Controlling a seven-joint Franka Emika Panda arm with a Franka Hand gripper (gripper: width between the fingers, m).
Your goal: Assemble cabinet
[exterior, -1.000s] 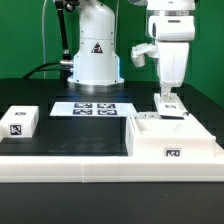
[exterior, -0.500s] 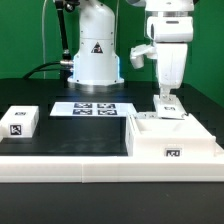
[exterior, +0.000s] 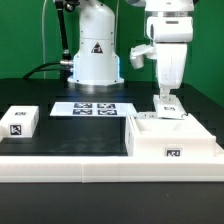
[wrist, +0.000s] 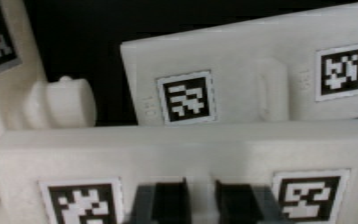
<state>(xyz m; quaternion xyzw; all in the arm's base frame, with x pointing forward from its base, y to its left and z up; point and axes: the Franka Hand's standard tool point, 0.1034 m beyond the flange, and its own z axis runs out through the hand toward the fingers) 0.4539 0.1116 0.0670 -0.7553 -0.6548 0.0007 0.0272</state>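
The cabinet (exterior: 160, 142), a large white box with a tag on its front, stands at the exterior view's right. A white panel (exterior: 172, 110) with tags rests on its far edge. My gripper (exterior: 167, 99) reaches straight down onto that panel. In the wrist view my gripper (wrist: 204, 200) has its two dark fingers (wrist: 165, 202) close together with a narrow white strip of the panel (wrist: 176, 160) between them. Tags sit on either side of them. Beyond lies another tagged white face (wrist: 265, 70) and a round white peg (wrist: 60, 100).
A small white tagged block (exterior: 20, 122) sits at the exterior view's left. The marker board (exterior: 92, 108) lies flat in the middle, in front of the robot base (exterior: 92, 55). A long white ledge (exterior: 60, 165) runs along the front.
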